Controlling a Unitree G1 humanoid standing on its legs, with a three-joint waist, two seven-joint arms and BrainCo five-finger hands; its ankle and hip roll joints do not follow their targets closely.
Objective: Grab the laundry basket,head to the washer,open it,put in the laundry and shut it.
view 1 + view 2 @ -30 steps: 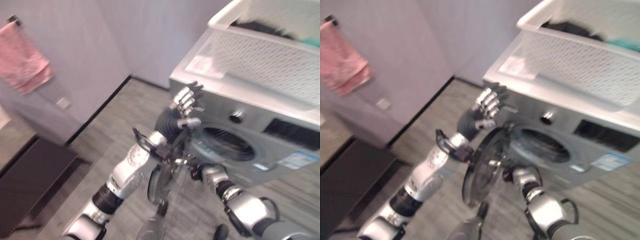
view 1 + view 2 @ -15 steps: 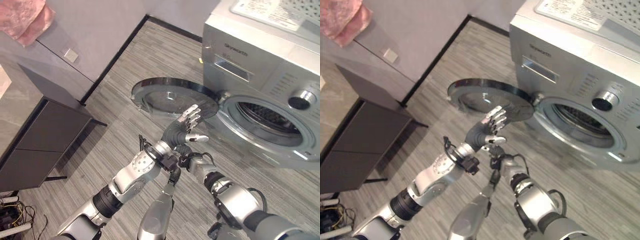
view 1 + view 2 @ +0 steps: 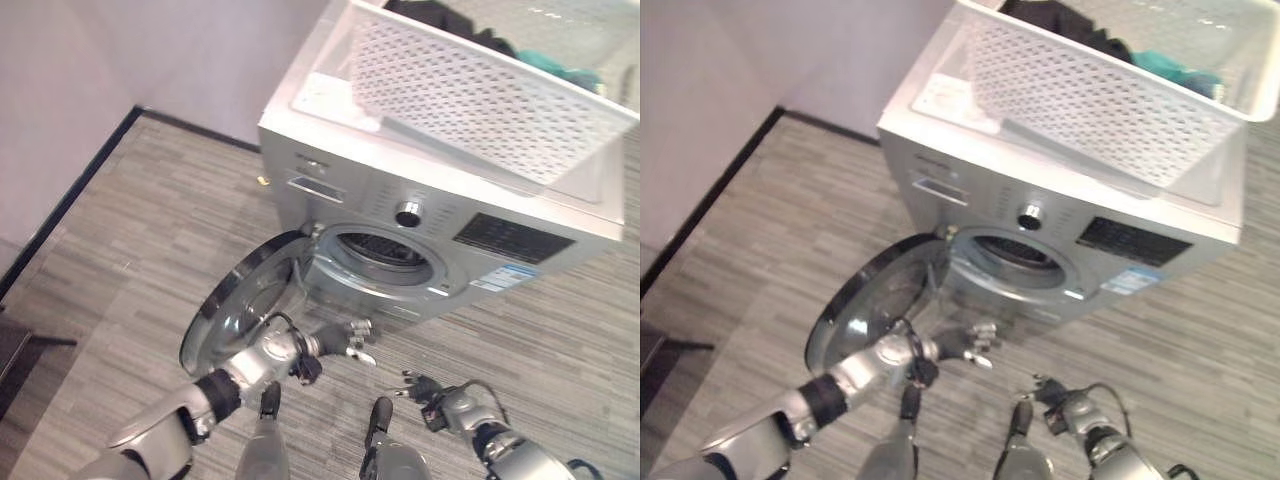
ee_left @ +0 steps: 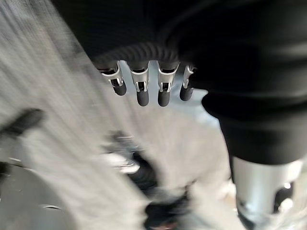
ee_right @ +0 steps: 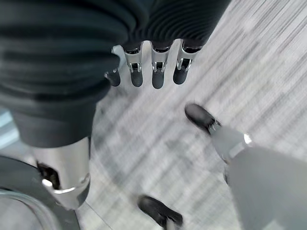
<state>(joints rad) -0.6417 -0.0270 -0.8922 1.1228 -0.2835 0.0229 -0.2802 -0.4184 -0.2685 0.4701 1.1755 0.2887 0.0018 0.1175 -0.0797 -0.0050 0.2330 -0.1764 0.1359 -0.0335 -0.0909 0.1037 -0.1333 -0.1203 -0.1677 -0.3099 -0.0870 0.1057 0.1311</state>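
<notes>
The laundry basket (image 3: 470, 95) is sitting on top of the washer (image 3: 420, 215), with clothes (image 3: 1180, 72) in it. The round door (image 3: 245, 300) is hanging open. The left hand (image 3: 345, 338) and right hand (image 3: 425, 388) are hanging low with loose, open fingers, holding nothing. Reaching up, an arm could be bumping the door or tipping the basket off.

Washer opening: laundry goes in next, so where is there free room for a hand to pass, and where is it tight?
The drum mouth is unblocked, with bare floor in front. It is tighter on the hinge side, where the open door stands beside the left hand. The washer top is mostly taken by the laundry basket.
</notes>
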